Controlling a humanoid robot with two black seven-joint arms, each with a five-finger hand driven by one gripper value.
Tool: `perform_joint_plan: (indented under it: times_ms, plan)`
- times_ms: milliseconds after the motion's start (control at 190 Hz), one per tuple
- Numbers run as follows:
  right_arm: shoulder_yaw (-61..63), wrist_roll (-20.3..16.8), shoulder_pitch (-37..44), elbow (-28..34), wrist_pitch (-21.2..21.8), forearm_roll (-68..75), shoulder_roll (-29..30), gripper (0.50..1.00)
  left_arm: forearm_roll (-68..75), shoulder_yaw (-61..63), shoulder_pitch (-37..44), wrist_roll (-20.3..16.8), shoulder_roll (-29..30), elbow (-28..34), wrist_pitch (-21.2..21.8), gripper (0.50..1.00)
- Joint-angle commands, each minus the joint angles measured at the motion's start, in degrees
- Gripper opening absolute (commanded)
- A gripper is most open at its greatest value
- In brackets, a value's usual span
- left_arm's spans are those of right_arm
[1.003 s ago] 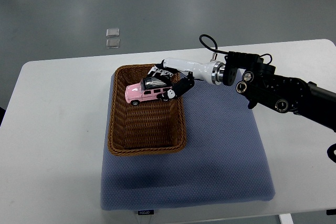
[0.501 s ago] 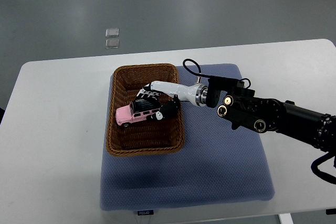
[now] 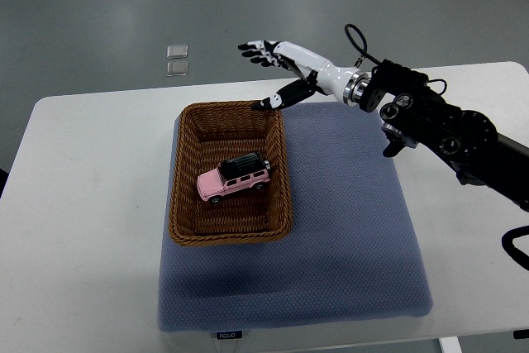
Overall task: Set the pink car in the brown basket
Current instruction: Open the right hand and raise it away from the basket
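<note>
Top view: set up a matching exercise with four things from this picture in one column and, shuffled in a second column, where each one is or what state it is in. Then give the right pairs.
Things
1. pink car
2. brown basket
3. right hand
4. blue mat

Places or states
A. lies flat on the white table, under the basket
B. open, fingers spread, holding nothing, above the basket's far rim
C. sits on the left part of the mat
D. rests on the basket's floor, touched by no hand

Pairs: 1-D, 2-C, 3-B, 4-A
</note>
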Motion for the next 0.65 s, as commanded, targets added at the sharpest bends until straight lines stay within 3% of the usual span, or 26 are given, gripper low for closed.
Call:
perform_joint_plan:
  times_ms: [0,79,227,364,644]
  plan:
    - [14.69,1.35,-5.87,0.43,-0.24,14.43,0.33,0.909,0.01,0.08,0.0,0.0,0.0,0.0,0.01,1.0]
    - [23.83,1.79,-10.88,0.6,1.42,28.12,0.68,0.911,0.01,0.08,0.0,0.0,0.0,-0.09,0.01,1.0]
    - [25.15,1.79,-15.89,-0.45,6.43,42.54,0.51,0.911,0.01,0.17,0.0,0.0,0.0,0.0,0.01,1.0]
    - [25.5,1.97,-19.67,-0.45,9.25,45.01,0.68,0.911,0.01,0.35,0.0,0.0,0.0,0.0,0.01,1.0]
    - [25.15,1.97,-19.94,-2.56,9.07,44.92,2.18,0.911,0.01,0.44,0.0,0.0,0.0,-0.09,0.01,1.0]
